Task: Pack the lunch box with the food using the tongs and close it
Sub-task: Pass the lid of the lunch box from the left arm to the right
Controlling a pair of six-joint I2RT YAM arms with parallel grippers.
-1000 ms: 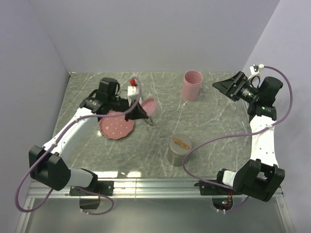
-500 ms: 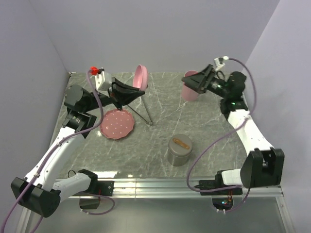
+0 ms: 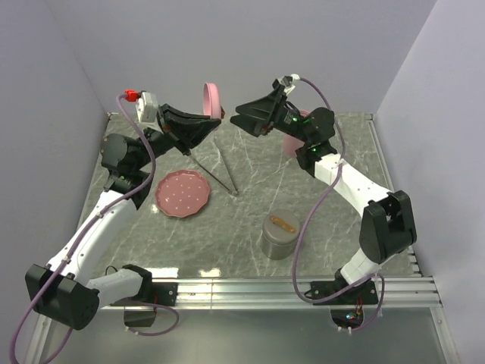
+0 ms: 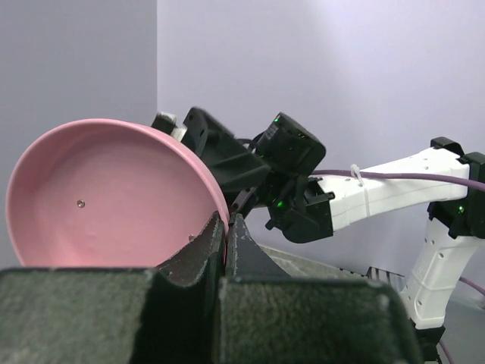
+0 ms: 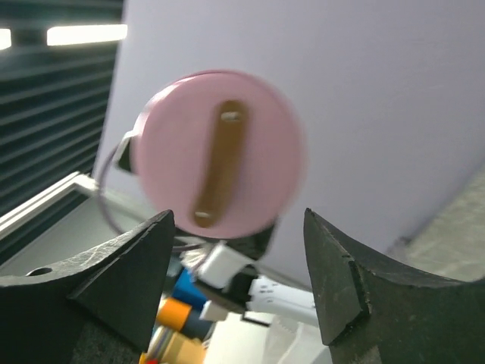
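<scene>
The task is judged to be at a late stage. The pink lid (image 4: 106, 197), with a brown handle strip across its top, is held up in the air above the back of the worktop (image 3: 333, 189). Its rim is pinched by the left claw (image 4: 226, 227), which is closed tight on it. The right claw (image 5: 236, 220) is brought near the lid with its fingers wide apart, and nothing is held in it.

The tongs (image 3: 228, 171) lie on the worktop just beside the pink plate (image 3: 182, 193), and no claw touches them. No food can be made out on the plate. A brown-orange strip (image 3: 282, 223) is seen on top of the steel canister (image 3: 279, 241); whether it is food cannot be told. The packing looks done, but the closing is not yet done.
</scene>
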